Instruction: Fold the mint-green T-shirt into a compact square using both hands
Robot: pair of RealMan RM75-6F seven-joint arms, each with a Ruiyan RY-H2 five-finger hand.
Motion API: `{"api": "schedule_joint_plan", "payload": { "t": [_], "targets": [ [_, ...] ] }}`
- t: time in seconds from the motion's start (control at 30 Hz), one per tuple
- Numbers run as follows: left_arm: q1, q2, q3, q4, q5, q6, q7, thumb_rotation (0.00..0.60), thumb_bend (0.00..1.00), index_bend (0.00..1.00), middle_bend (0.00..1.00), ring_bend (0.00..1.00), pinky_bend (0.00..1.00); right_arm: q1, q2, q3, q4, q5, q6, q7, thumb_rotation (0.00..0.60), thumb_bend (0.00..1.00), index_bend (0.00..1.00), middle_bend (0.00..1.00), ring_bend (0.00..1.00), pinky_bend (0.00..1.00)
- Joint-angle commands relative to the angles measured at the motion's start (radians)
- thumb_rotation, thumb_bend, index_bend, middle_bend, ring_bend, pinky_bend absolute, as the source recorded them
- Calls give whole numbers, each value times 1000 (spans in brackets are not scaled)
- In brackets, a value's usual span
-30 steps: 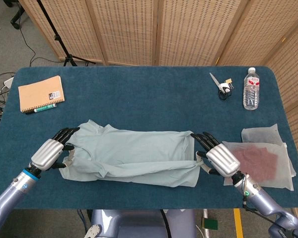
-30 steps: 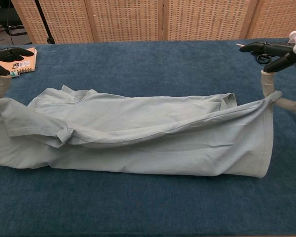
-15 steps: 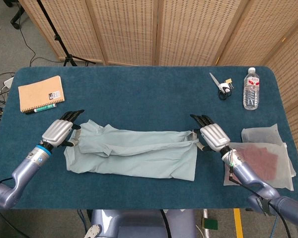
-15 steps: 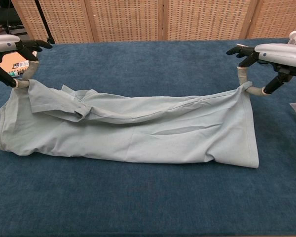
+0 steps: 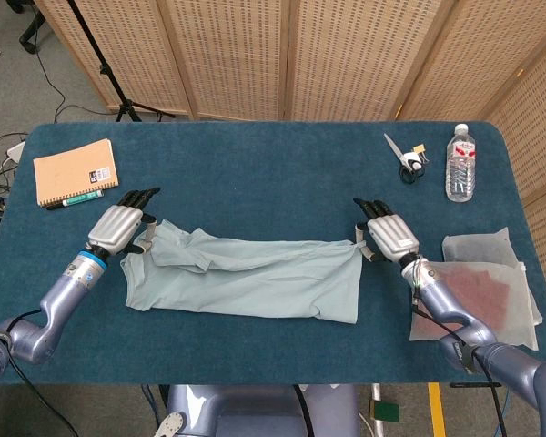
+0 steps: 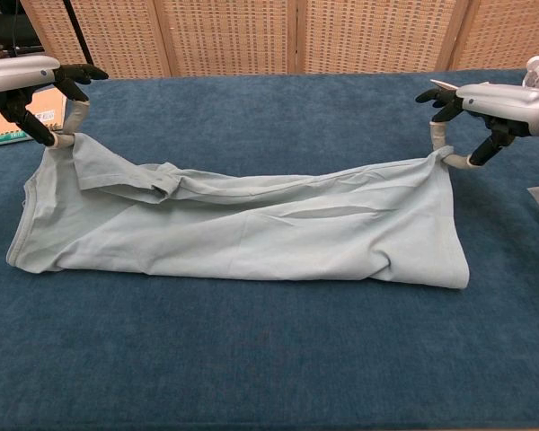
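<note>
mint-green T-shirt [image 5: 246, 278]: folded lengthwise into a band | left hand [image 5: 118, 228], right hand [image 5: 389, 237]: pinching its far corners, apparently | crosswise folds left

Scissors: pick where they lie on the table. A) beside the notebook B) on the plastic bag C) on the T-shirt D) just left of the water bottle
D: in the head view the scissors lie at the table's far right, just left of the bottle, far from the notebook and the T-shirt.
</note>
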Motion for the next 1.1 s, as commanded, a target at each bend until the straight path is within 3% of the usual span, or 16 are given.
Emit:
{"api": "schedule_joint_plan", "payload": {
  "t": [0.03, 0.17, 0.2, 0.23, 0.3, 0.33, 0.4, 0.53, 0.77, 1.1],
  "targets": [
    [-2, -5, -7, 9, -11, -2, 11, 600, 631, 741, 0, 0, 0, 6, -17, -8, 32, -5, -10, 25, 600, 620, 671, 0, 0, 0],
    [-6, -12, -10, 18, -22, -16, 21, 600, 633, 742, 0, 0, 0, 8, -36, -20, 66, -13, -15, 38, 600, 605, 623, 0, 0, 0],
    [-7, -15, -9, 22, -23, -19, 23, 600, 633, 742, 0, 0, 0, 7, -41, -22, 74, -13, -14, 42, 600, 548, 508, 0, 0, 0],
    [-8, -18, -9, 24, -24, -21, 24, 600, 633, 741, 0, 0, 0, 6, -45, -23, 80, -13, -13, 46, 600, 424, 324, 0, 0, 0],
    [-10, -21, -10, 28, -26, -25, 23, 600, 633, 741, 0, 0, 0, 3, -51, -21, 86, -11, -8, 59, 600, 154, 67, 0, 0, 0],
    [-11, -25, -13, 34, -28, -26, 24, 600, 633, 741, 0, 0, 0, -5, -54, -11, 88, -3, 11, 73, 600, 45, 5, 0, 0, 0],
    [-13, -29, -16, 41, -30, -25, 25, 600, 634, 741, 0, 0, 0, -13, -53, -8, 90, -3, 32, 79, 600, 0, 0, 0, 0, 0],
    [-17, -35, -20, 51, -34, -29, 32, 600, 633, 741, 0, 0, 0, -39, -24, -1, 55, 1, 85, 59, 600, 0, 0, 0, 0, 0],
    [-24, -52, -22, 69, -53, -49, 57, 600, 634, 741, 0, 0, 0, -131, 99, -5, -133, -4, 231, -3, 600, 0, 0, 0, 0, 0],
    [-33, -119, -29, 187, -120, -108, 100, 600, 638, 741, 0, 0, 0, -301, 278, -68, -367, -67, 457, -60, 600, 0, 0, 0, 0, 0]
  ]
}}
